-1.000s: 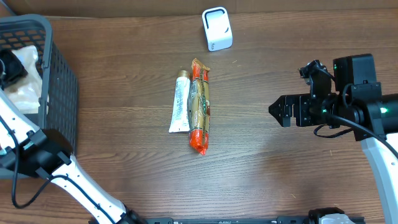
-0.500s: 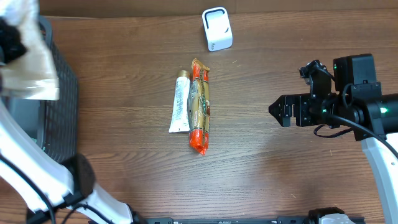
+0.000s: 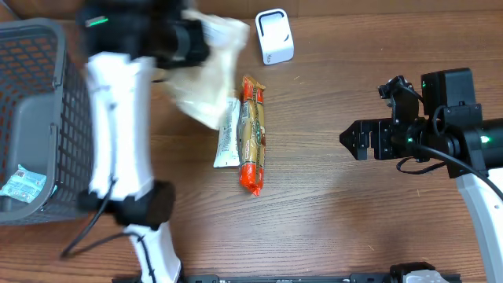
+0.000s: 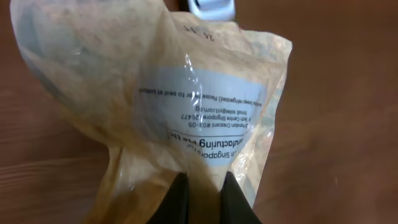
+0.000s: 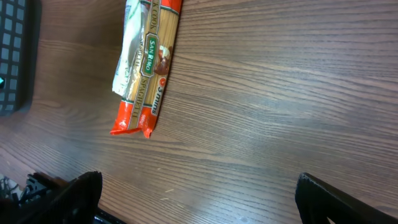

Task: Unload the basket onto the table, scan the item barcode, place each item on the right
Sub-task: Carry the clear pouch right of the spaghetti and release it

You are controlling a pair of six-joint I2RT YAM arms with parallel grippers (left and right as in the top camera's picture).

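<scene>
Your left gripper (image 4: 204, 196) is clenched on the lower edge of the clear bag (image 4: 186, 93). A second ago that bag lay in the basket (image 3: 47, 118) at the far left. Now it hangs blurred over the table, just left of the white scanner (image 3: 274, 36), so the presenting step looks close.

Its pale label reads upside down in the left wrist view: "Singapore", "manufacturing", some refrigeration wording. No barcode shows there, so you may need to turn it.

The "San Remo" pasta pack (image 5: 149, 53) and a tube (image 3: 228, 130) lie mid-table. Your right gripper (image 3: 354, 141) waits with jaws wide, holding nothing.
</scene>
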